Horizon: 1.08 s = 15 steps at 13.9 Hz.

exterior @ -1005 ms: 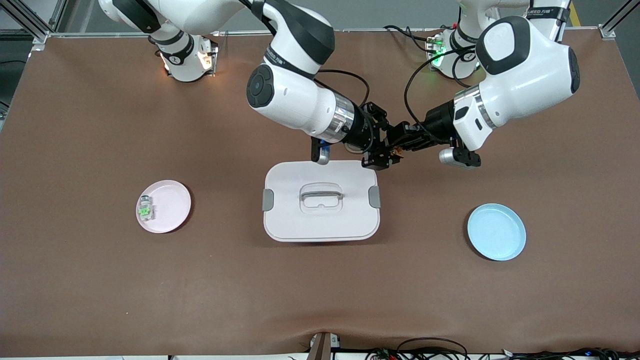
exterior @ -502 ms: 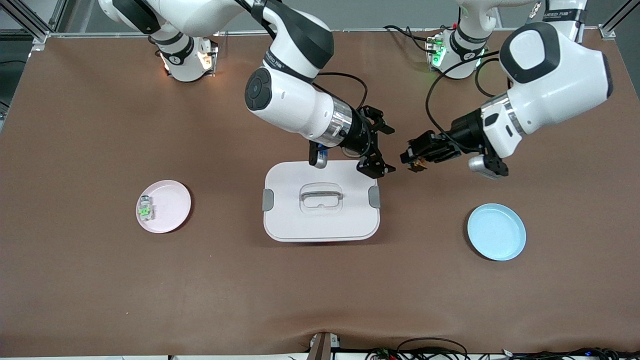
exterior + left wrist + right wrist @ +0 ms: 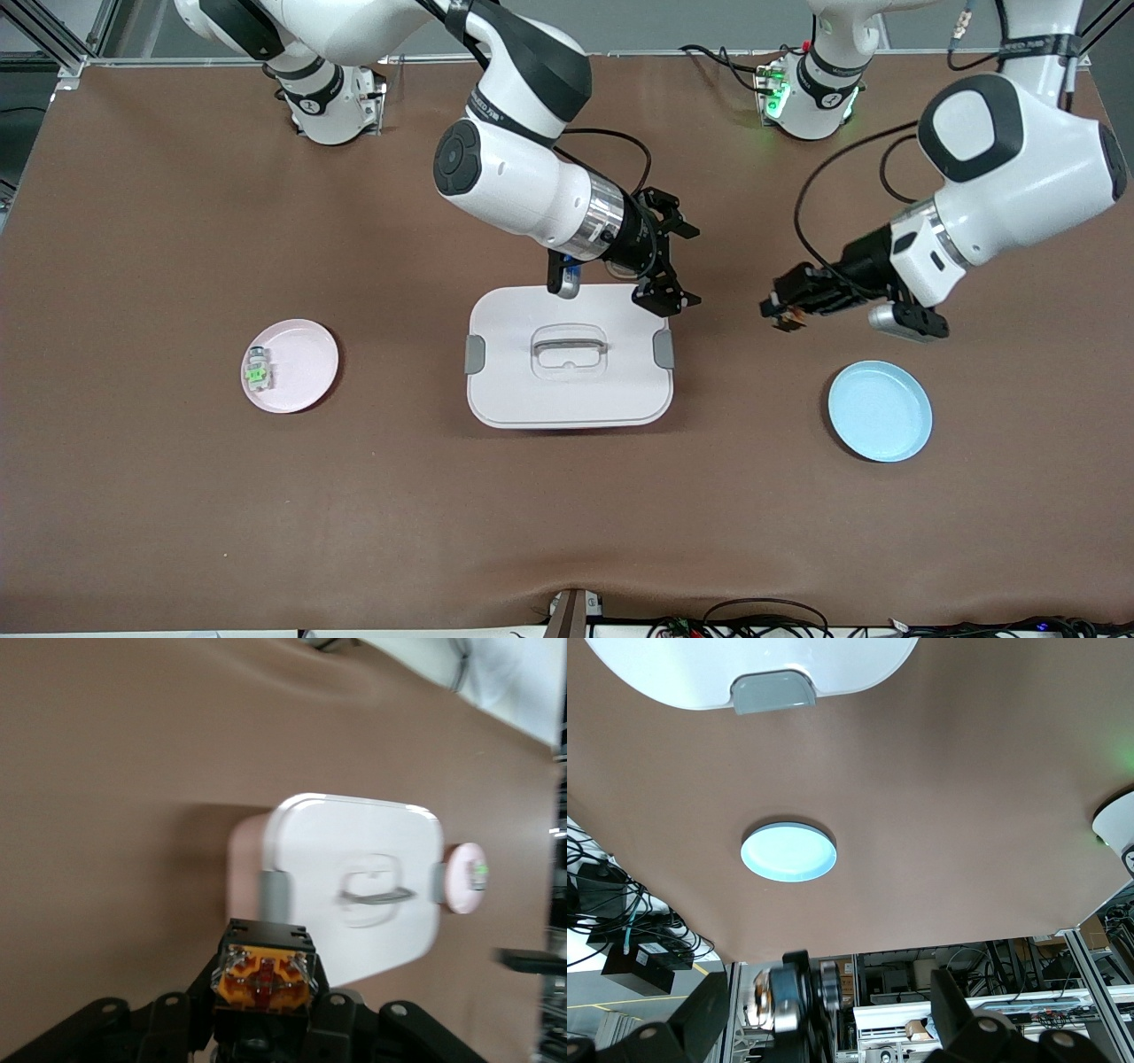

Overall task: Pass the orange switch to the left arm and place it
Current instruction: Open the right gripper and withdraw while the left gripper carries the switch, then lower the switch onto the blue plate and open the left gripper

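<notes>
The orange switch [image 3: 788, 320] is gripped in my left gripper [image 3: 783, 311], which is shut on it over bare table between the box [image 3: 567, 394] and the blue plate [image 3: 880, 410]. In the left wrist view the orange switch [image 3: 263, 974] sits between the fingers, its orange face showing, with the box [image 3: 354, 859] lying past it. My right gripper [image 3: 680, 264] is open and empty above the box's corner at the left arm's end. In the right wrist view my right gripper [image 3: 831, 997] stands wide open over the table, with the box's latch [image 3: 772, 693] and the blue plate [image 3: 788, 852] in sight.
A pink plate [image 3: 306, 363] toward the right arm's end carries a pale switch with a green centre [image 3: 257, 372]. The pink plate also shows in the left wrist view [image 3: 462, 877]. Both arm bases stand along the table's back edge.
My right gripper opened and let go of the orange switch. My left gripper, shut on it, carried it away from the box toward the blue plate. The right arm stayed in place.
</notes>
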Tool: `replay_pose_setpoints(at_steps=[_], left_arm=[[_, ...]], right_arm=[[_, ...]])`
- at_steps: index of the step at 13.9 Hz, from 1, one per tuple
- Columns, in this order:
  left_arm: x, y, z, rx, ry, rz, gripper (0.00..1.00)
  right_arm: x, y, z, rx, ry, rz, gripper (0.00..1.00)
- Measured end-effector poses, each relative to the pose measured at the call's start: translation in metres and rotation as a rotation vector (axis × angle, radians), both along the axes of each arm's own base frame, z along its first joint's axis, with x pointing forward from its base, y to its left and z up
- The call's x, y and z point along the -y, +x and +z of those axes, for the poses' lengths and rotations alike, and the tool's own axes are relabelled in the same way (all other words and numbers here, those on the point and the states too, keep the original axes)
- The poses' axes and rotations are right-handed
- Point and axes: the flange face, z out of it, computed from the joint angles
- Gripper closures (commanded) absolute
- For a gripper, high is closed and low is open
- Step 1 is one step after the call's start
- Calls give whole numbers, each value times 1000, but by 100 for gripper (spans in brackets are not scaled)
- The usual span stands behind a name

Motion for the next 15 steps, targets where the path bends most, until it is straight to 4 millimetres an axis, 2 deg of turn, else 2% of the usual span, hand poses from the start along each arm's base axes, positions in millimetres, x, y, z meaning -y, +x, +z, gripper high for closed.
replay_pose_setpoints(at_steps=[3,6,11,15], left_arm=[[-39,18,-37,19,117,-96,100],[-69,36,-75,38,265,-256,100],[-90,67,-123,98,467,-577,100],[-103,88,-164,232,518,-872,100]], right_arm=[[7,5,-3,48,-20,67,0],[24,17,-6,160,-45,220,0],[47,32,-11,364,-64,473,0],[79,42,-21,552,-119,834,0]])
